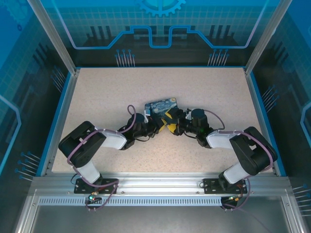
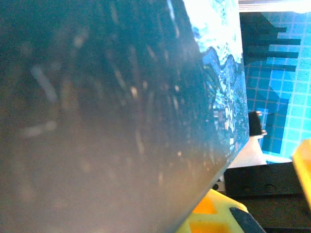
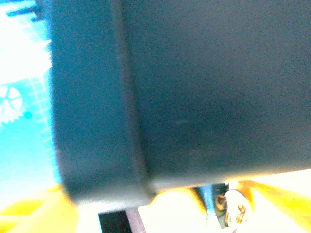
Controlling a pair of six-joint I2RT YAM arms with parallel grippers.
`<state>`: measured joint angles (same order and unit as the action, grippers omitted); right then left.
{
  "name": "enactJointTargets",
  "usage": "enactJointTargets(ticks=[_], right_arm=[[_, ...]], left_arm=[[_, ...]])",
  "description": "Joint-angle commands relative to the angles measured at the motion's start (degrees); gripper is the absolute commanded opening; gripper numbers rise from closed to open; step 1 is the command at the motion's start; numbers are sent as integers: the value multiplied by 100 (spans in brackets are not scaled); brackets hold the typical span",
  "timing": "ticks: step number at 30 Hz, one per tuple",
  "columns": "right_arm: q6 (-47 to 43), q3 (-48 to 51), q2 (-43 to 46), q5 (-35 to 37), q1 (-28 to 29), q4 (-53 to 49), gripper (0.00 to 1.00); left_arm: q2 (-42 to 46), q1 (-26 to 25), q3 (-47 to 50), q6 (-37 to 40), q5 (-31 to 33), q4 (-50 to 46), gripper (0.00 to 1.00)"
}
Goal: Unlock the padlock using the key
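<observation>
The starry-night box [image 1: 163, 108] lies mid-table, and both grippers meet at its near edge. My left gripper [image 1: 162, 122] reaches in from the left and my right gripper [image 1: 174, 125] from the right, their yellow tips almost touching. In the left wrist view the box's dark side [image 2: 112, 121] looms close, with a yellow finger [image 2: 210, 216] under its lower edge. The right wrist view has the box's dark wall [image 3: 194, 87] above a small silvery metal piece [image 3: 234, 209] beside yellow fingers [image 3: 170, 208]. I cannot tell whether that piece is the padlock or the key.
The speckled table [image 1: 107, 97] has a blue raised rim [image 1: 63, 111] and aluminium posts at the corners. Open tabletop lies to the left, right and behind the box. The arm bases [image 1: 92, 182] sit on the near rail.
</observation>
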<state>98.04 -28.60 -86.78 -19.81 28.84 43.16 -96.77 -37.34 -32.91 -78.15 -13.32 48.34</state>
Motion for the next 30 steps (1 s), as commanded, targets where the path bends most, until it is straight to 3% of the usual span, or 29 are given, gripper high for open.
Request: enactJointTargets(ticks=[1,6,12,17,24,30], right_arm=[[-233,207,352,-51,0,-159,87],[-898,405,1135,-206,-57,-1403,100],[-2261,346,2225,-339,-440,-3641,99],[-3930,-376,2578,-86,-688,-5582,98],[-6173,-1537,2334,1203,-214,-6956,83],[-7110,-2143,1854,2185,560,-7120,58]], left_arm=[[-20,-24,22,-95,-208,227,0],[-125,7,-36,-140,-243,341,0],[-324,11,-209,-212,-311,462,0],[-456,12,-380,-259,-371,464,0],[-448,20,-479,-403,-375,375,0],[-45,22,-434,-544,-441,-156,0]])
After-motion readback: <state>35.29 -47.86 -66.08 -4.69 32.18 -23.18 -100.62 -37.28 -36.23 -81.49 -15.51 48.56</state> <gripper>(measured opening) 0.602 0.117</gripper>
